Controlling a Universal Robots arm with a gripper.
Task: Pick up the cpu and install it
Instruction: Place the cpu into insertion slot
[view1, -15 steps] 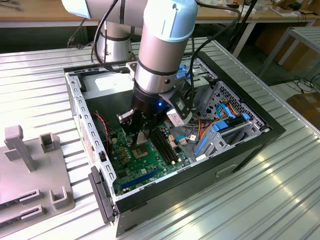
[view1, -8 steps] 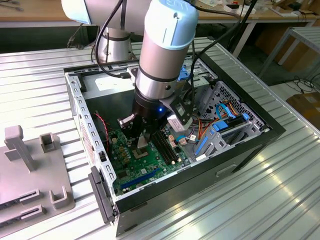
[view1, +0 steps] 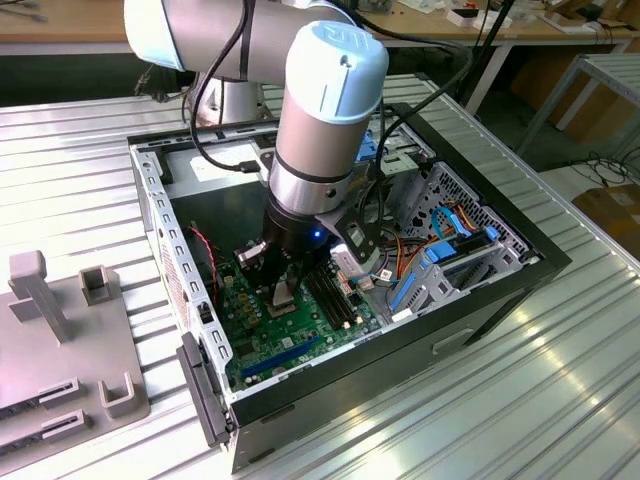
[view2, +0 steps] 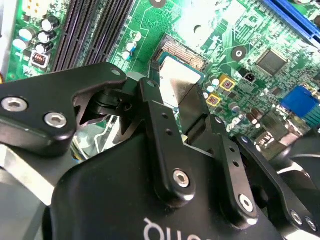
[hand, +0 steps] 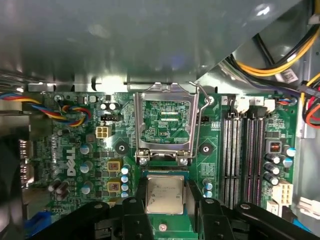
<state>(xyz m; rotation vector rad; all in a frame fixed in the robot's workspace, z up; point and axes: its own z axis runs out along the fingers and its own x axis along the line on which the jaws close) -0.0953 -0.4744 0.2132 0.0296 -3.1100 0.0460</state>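
The cpu (hand: 164, 194) is a small square chip with a silver-grey top, held tilted over the socket (view2: 182, 52) on the green motherboard (hand: 75, 150). My gripper (hand: 165, 201) straddles it, a black finger (hand: 132, 212) pressed against each side. In the second wrist view the cpu (view2: 175, 80) shows between the same fingers (view2: 150, 95) of the gripper (view2: 172, 95). The hollow metal socket frame (hand: 137, 125) is flipped open just beyond the chip. In the exterior view the gripper (view1: 283, 285) reaches down into the open computer case (view1: 480, 300).
Long black memory slots (hand: 245, 155) run beside the socket. Coloured cables (hand: 280, 65) and a drive bay (view1: 440, 250) crowd one side of the case. Capacitors (hand: 124, 180) stand close to the fingers. A grey fixture plate (view1: 60, 340) lies at the exterior view's left.
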